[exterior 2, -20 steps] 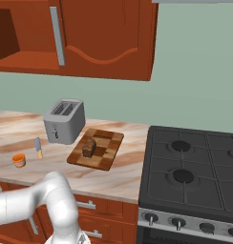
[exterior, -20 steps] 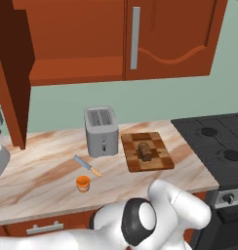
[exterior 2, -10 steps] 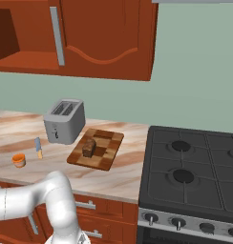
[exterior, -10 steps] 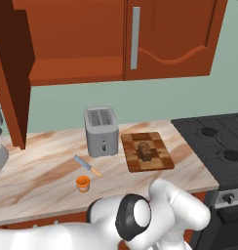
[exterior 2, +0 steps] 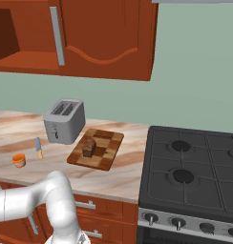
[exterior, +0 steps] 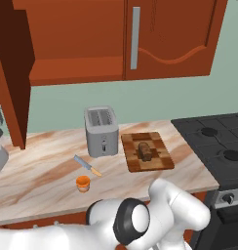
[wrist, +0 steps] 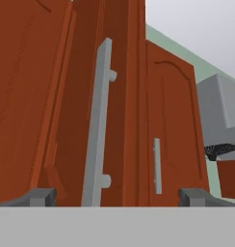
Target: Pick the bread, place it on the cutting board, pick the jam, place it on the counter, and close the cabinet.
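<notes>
Gripper jaws apart, empty, now facing door handle; bread on board, jam on counter; cabinet closing remains.

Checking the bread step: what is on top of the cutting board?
The bread lies on the cutting board, near its middle, with nothing else on it. The patch of board under the loaf is covered.

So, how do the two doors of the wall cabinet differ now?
The left door is swung open toward the room, so the shelf shows; the right door is shut flat. The left door looks darker, in shade. Both are reddish-brown wood with long grey bar handles.
</notes>
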{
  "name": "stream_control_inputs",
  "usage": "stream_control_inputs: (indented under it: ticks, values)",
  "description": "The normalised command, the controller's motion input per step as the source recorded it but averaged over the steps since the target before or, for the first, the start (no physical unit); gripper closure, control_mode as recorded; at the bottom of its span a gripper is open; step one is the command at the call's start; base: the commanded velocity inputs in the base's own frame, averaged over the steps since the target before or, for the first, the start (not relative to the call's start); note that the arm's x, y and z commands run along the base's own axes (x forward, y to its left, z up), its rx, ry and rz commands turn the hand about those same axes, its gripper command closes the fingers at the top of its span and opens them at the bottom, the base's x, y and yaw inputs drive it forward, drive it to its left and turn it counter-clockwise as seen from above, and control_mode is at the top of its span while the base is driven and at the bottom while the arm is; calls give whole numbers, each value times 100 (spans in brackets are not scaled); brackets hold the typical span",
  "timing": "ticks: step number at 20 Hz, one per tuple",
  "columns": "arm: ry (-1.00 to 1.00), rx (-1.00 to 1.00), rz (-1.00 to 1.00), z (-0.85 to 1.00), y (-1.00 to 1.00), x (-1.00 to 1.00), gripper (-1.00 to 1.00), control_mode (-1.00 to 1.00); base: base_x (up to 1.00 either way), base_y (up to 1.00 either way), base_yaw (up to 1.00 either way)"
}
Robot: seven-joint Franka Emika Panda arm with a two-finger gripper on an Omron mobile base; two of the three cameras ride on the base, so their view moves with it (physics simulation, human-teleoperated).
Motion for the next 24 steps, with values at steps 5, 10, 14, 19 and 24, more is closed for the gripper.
stream_control_inputs:
  ticks: [5, 10, 14, 19, 24]
  values:
    - [0, 0, -5, -3, 0, 8, -100, -100, 0, 0, 0]
    - [0, 0, -7, 0, 0, 14, -100, -100, 0, 0, 0]
    - [0, 0, -8, -2, 0, 13, -100, -100, 0, 0, 0]
    - [0, 0, -7, -4, 0, 12, -100, -100, 0, 0, 0]
    - [0, 0, -7, -6, 0, 13, -100, -100, 0, 0, 0]
